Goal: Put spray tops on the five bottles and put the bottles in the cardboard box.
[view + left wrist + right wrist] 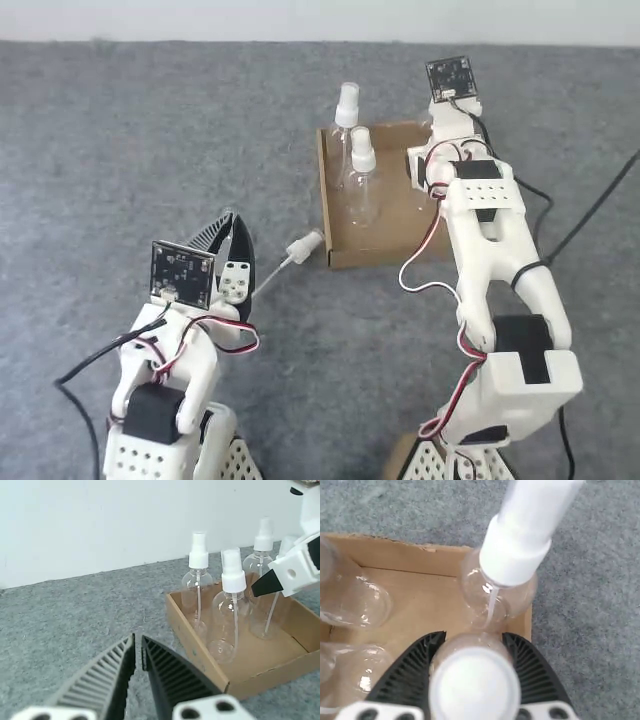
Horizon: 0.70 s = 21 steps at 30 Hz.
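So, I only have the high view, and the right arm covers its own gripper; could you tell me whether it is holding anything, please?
Observer: Yes. The right wrist view shows the right gripper shut on a capped bottle in the box.
Operator: Thank you. How many bottles are in the box in all?
Observer: Four: that one, a second bottle with a top right by it, a third bottle and a fourth bottle.
Operator: And is the left gripper holding anything?
Observer: No. In the left wrist view the left gripper is shut, with nothing between its fingers.
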Tool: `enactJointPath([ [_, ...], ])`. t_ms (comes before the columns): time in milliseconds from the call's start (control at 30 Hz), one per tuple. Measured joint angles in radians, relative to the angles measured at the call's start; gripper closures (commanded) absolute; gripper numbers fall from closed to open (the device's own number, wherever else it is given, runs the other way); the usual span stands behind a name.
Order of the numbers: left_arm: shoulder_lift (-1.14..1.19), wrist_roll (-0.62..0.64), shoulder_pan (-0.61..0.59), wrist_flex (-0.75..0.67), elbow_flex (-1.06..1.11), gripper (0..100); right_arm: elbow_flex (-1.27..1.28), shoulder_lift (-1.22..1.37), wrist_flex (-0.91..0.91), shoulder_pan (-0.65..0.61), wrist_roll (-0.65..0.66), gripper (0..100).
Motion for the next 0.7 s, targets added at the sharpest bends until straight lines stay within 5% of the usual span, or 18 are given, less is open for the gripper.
enactJointPath([
  [333, 0.002, 0.0, 0.002, 0.0, 0.008, 99, 0.0, 0.0, 0.0, 0.0, 0.0, 99.1],
  [700, 0.002, 0.0, 0.002, 0.0, 0.008, 99, 0.0, 0.0, 0.0, -0.002, -0.002, 84.2],
])
